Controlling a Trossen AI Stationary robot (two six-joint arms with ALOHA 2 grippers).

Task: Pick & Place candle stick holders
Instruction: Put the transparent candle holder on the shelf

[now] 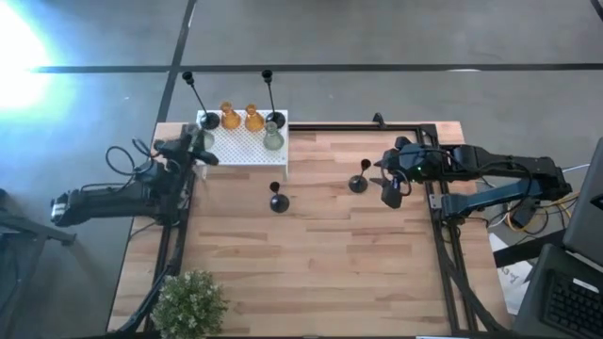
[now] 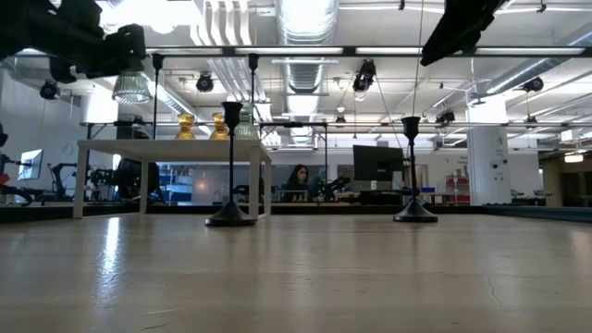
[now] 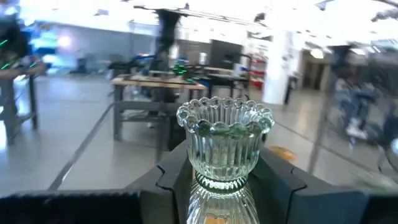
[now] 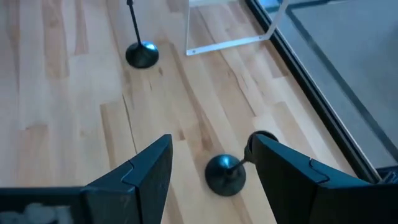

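My left gripper (image 1: 200, 143) is shut on a pale green glass candle holder (image 3: 224, 140), which it holds in the air over the left end of the white perforated box (image 1: 241, 143). On the box stand two black holders (image 1: 209, 120), two amber ones (image 1: 229, 116) and a pale green one (image 1: 273, 139). Two more black holders stand by their round bases on the table (image 1: 279, 201) (image 1: 359, 182). My right gripper (image 1: 391, 191) is open, above the table just right of the nearer one (image 4: 225, 175). Its fingers are above and to the right of that holder, apart from it. My left gripper pinches the pale green holder by its ribbed lower body (image 3: 217, 193), below the scalloped cup, between its two fingers (image 3: 168, 180). The fingers lie about level and come from the table's left. The holder stands upright in the hold, lifted clear of the box (image 2: 131, 86).
A green potted plant (image 1: 188, 306) stands at the table's near left corner. The box (image 2: 176, 148) stands on legs at the far left. The middle and near part of the wooden table (image 1: 311, 273) is bare. A person sits in the room beyond (image 2: 298, 180).
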